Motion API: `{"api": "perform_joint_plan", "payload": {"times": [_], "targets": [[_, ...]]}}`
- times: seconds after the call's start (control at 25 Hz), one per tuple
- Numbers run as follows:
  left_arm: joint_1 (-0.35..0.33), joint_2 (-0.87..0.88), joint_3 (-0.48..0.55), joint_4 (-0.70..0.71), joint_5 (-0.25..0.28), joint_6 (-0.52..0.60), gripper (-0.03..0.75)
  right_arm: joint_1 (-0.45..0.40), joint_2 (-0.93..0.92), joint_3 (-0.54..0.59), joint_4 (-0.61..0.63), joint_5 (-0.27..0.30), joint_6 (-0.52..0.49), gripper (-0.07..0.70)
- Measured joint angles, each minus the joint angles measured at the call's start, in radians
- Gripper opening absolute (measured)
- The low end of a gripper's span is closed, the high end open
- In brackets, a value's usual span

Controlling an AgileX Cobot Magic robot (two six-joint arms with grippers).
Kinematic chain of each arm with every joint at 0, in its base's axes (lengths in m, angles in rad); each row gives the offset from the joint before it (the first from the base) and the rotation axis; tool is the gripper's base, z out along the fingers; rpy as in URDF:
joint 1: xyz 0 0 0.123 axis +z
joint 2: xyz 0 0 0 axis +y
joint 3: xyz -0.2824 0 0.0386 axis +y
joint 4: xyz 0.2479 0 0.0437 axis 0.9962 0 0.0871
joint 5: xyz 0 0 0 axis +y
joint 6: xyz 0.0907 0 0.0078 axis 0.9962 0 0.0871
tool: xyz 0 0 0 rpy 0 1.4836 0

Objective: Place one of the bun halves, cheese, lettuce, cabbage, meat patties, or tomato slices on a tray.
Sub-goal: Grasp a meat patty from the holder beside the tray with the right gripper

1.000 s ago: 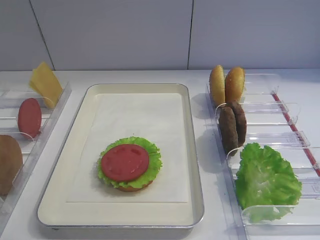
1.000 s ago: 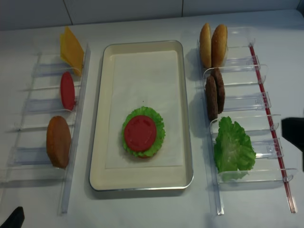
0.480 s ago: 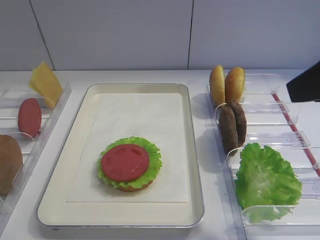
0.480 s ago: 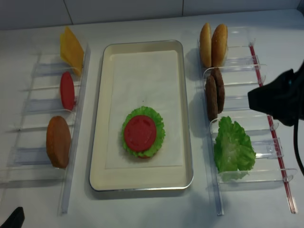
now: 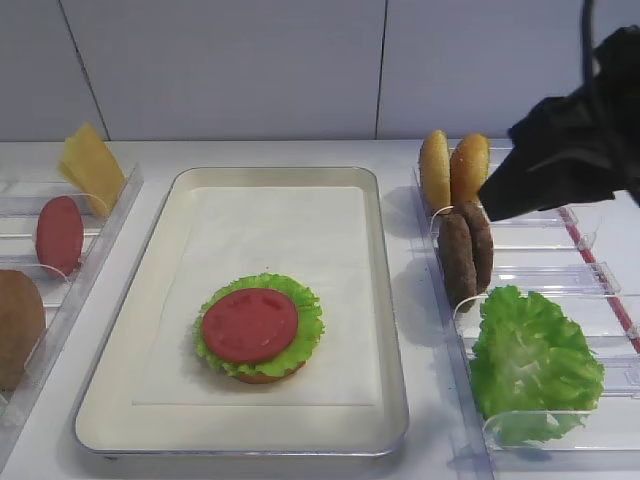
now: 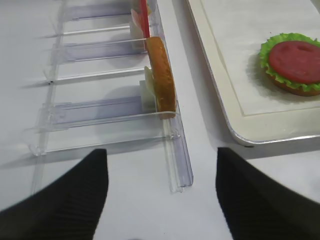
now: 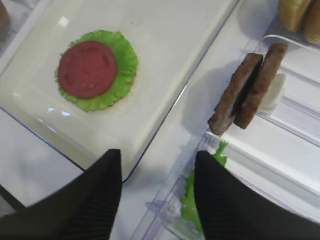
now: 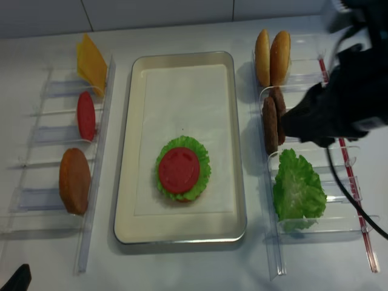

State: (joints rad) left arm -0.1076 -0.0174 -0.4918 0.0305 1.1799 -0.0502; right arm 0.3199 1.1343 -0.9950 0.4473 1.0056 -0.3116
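The tray [image 5: 280, 230] holds a stack: a tomato slice [image 5: 250, 325] on lettuce [image 5: 305, 335] over a bun half. My right gripper [image 7: 156, 160] is open and empty. It hovers over the right rack, just right of the two upright meat patties [image 8: 274, 118]. Two bun halves [image 5: 455, 170] stand behind the patties and loose lettuce [image 8: 297, 191] lies in front. My left gripper [image 6: 161, 155] is open over bare table near a bun half [image 6: 161, 75]. Cheese [image 8: 91, 63] and a tomato slice [image 8: 85, 115] stand in the left rack.
Clear plastic racks with dividers [image 8: 315, 130] run along both sides of the tray. A red strip [image 8: 348, 176] runs down the right rack's outer side. A white wall rises behind the table.
My right arm has come in from the right edge and moved left, ending beside the meat patties. The food and the left gripper have not moved.
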Motion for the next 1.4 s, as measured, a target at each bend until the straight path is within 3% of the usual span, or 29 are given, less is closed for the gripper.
{"api": "perform_joint_plan", "payload": {"times": [0.2,0.44,1.4], "targets": [[0.0,0.0,0.0,0.0,0.0,0.0,0.423,0.105,0.124,-0.08,-0.173,-0.01,0.167,0.368],[0.0,0.0,0.0,0.0,0.0,0.0,0.423,0.121,0.271,-0.132,-0.248,-0.024,0.312,0.368],[0.0,0.0,0.0,0.0,0.0,0.0,0.422,0.123,0.439,-0.139,-0.348,-0.147,0.437,0.368]]}}
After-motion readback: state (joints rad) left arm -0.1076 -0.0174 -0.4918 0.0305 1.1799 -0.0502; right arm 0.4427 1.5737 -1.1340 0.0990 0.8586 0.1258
